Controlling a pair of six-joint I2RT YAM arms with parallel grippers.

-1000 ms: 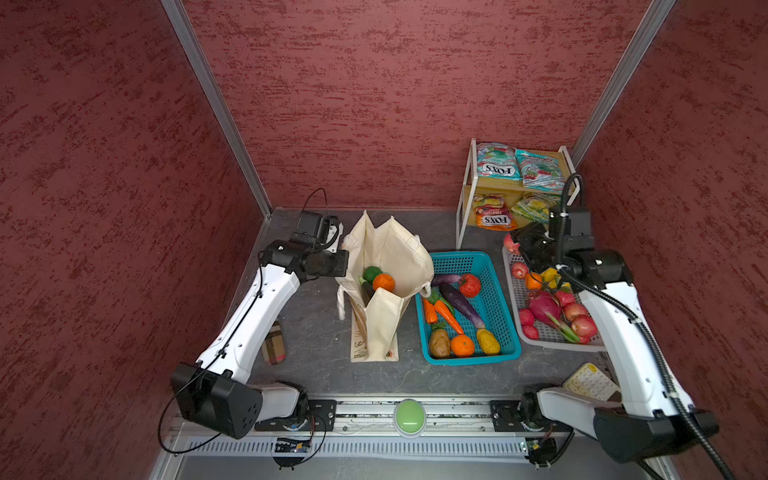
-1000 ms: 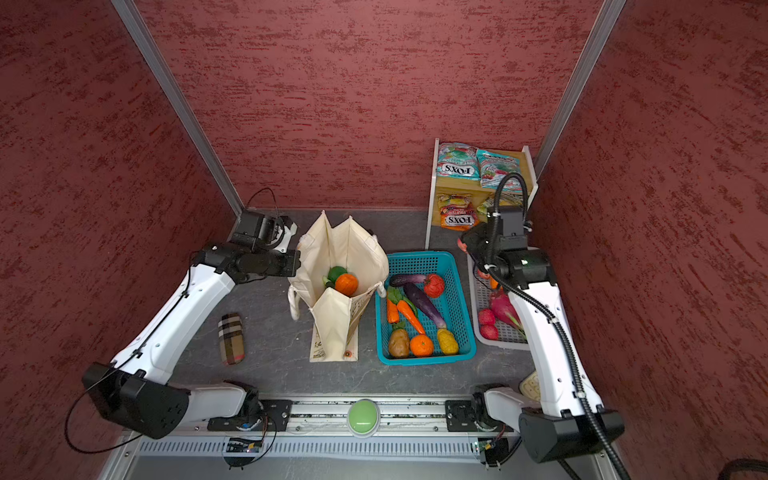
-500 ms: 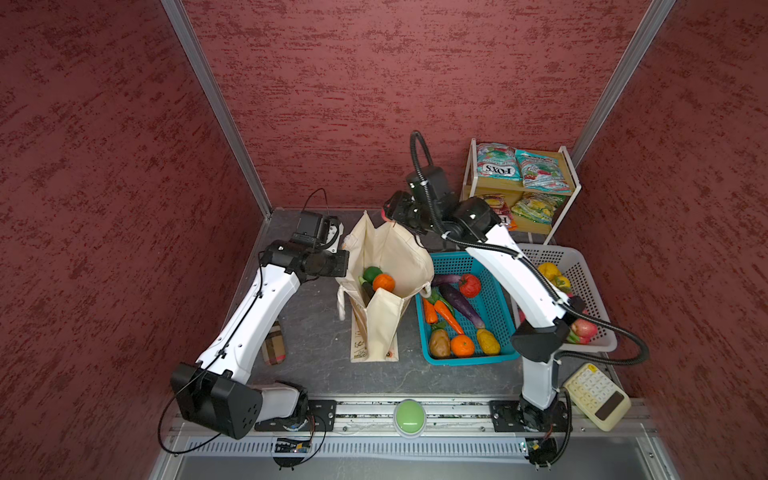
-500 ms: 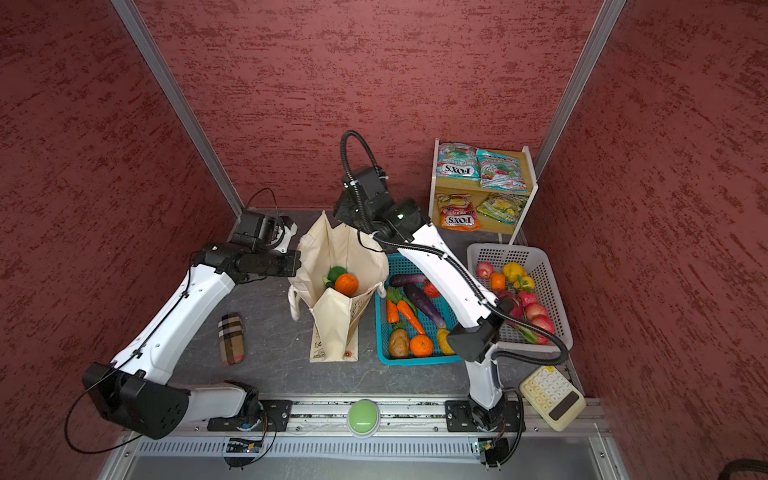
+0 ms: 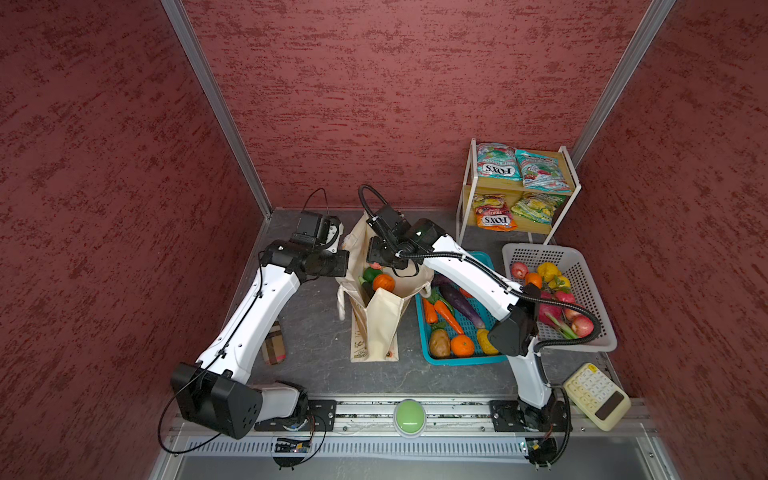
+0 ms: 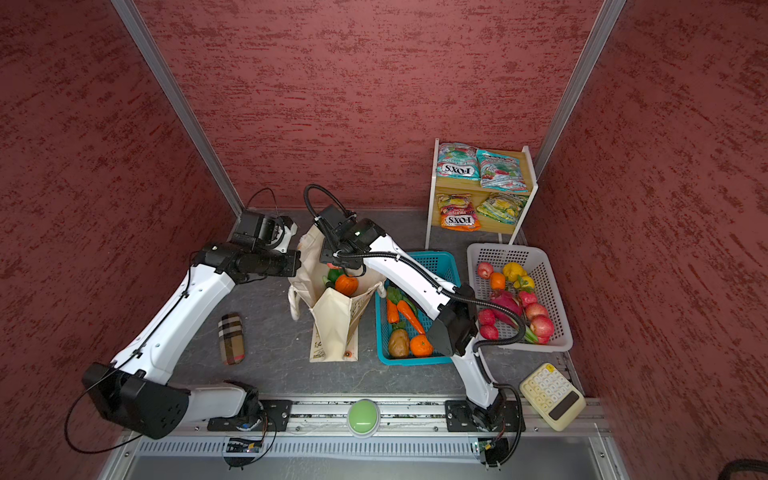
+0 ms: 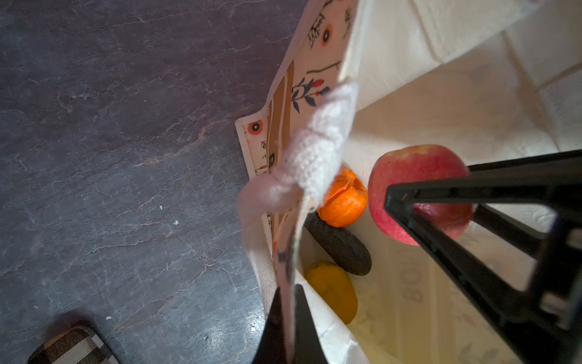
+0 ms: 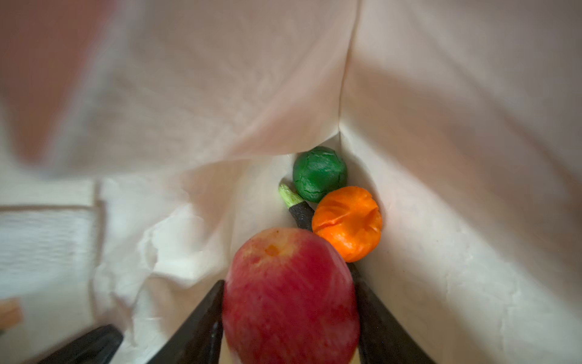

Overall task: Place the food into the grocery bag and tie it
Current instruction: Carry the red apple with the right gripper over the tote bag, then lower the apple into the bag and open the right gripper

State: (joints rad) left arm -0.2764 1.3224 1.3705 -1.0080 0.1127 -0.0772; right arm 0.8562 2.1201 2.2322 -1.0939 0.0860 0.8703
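Pinching grocery bag (image 5: 382, 320) rim between closed left fingers (image 7: 272, 334). Gripping red apple (image 8: 289, 296) with right fingers (image 8: 201, 321) inside bag's open mouth. Deeper down: orange pumpkin (image 8: 348, 222), then green vegetable (image 8: 319, 173).

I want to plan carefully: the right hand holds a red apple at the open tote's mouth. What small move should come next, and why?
Probably open the right hand and let the red apple drop. It hangs inside the mouth of the canvas tote, above the orange pumpkin and green vegetable, while the left hand pinches the rim open.
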